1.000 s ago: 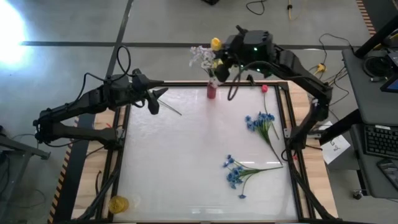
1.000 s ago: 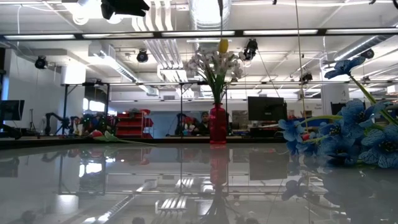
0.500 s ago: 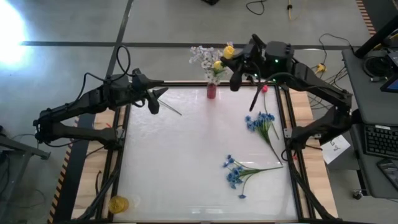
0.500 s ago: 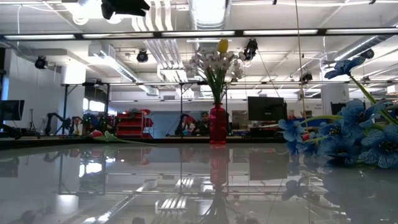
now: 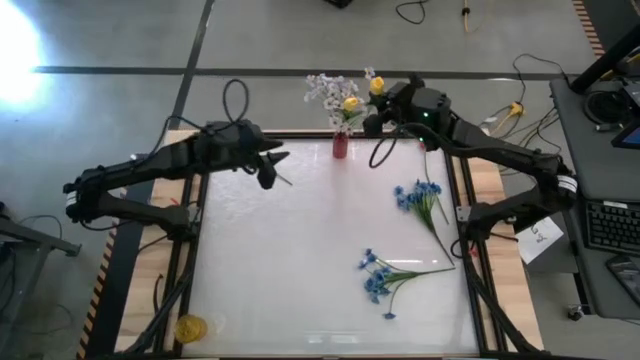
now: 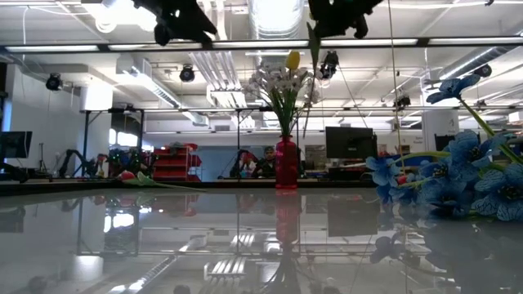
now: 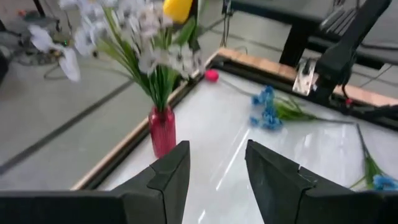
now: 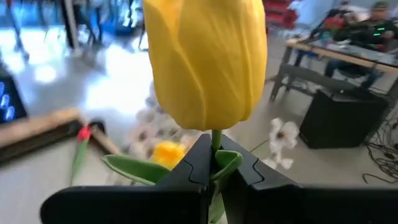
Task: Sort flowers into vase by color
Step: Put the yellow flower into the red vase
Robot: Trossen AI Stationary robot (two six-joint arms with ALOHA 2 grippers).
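since half a second ago the right gripper (image 5: 377, 92) swings down and to the right, fingers clamped on a yellow bud (image 8: 208, 59); only the left wrist view shows us the left gripper (image 7: 214, 180) half open, empty.

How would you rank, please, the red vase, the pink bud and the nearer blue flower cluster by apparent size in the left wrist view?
1. The red vase, though it stands nearest the camera, which inflates it.
2. The blue flower cluster.
3. The pink bud, clearly smallest.

One camera hangs overhead, looking straight down on the counter (image 5: 300, 250). Another sits at counter level facing the room. Both wrist cameras ride close, and all but the right wrist camera catch the red vase (image 5: 340, 147).
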